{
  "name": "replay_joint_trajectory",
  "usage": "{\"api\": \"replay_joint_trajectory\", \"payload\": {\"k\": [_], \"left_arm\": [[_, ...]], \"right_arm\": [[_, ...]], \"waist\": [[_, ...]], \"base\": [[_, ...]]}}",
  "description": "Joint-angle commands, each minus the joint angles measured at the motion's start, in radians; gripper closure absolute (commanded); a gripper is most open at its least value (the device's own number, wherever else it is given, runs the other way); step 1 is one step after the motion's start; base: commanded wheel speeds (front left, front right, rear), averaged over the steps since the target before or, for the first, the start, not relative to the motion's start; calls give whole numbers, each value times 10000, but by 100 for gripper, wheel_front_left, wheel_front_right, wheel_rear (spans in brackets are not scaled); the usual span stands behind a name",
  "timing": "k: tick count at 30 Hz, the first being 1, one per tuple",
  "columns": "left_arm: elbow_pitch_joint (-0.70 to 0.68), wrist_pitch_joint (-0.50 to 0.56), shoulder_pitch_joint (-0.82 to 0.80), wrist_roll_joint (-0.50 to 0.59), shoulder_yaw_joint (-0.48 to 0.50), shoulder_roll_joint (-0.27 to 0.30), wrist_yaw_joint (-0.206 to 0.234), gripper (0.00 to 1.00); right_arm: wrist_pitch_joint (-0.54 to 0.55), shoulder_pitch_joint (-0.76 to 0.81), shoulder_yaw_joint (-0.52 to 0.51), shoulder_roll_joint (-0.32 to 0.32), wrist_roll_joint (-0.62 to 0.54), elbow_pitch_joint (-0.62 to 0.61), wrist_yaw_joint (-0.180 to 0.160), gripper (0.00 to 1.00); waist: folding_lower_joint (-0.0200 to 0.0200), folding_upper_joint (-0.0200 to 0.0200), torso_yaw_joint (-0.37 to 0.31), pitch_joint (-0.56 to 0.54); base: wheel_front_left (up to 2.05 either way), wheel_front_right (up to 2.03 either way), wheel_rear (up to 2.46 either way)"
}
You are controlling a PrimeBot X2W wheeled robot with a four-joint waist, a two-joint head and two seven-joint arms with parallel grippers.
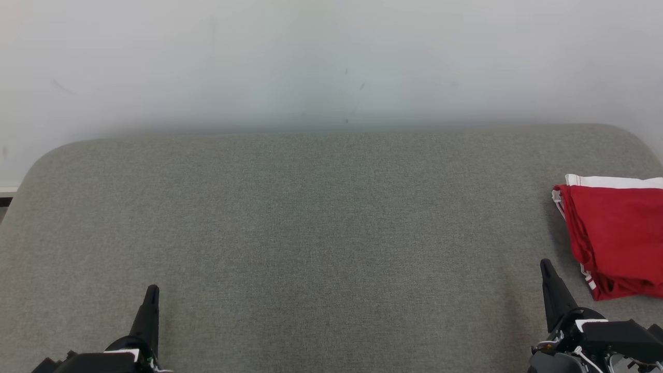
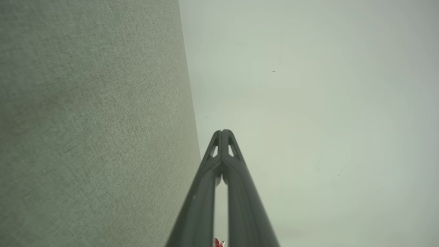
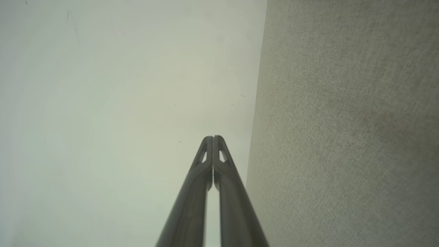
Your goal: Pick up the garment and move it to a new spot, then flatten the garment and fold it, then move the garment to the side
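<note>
Red garment (image 1: 616, 235), white-trimmed, lay folded at the right edge of the grey fabric surface (image 1: 311, 223), just beside the right gripper (image 1: 546, 265). The left gripper (image 1: 152, 290) sat well apart, lower left in the head view. The 2 grippers were clenched, tips together, grasping nothing.

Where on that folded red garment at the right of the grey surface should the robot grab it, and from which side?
The red garment lies folded flat, its layered left edge facing the middle of the grey surface. Probably best: the right pincer, shut just left of it, opens and slides in low from the left, pinching all layers at that edge.
</note>
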Motion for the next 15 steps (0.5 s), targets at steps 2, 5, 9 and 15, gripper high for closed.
{"api": "replay_joint_trajectory", "payload": {"k": [2,5,9,15], "left_arm": [[-39,17,-89,-49,27,34,-31,100],[-39,17,-89,-49,26,34,-31,100],[-38,17,-89,-49,27,34,-31,100],[-38,17,-89,-49,27,34,-31,100]], "right_arm": [[27,-74,-15,20,15,-11,-21,100],[27,-74,-15,20,17,-8,-21,100],[27,-74,-14,20,16,-11,-21,100],[27,-73,-14,20,17,-8,-21,100]], "waist": [[0,0,0,0],[0,0,0,0],[0,0,0,0],[0,0,0,0]], "base": [[0,0,0],[0,0,0],[0,0,0],[0,0,0]]}}
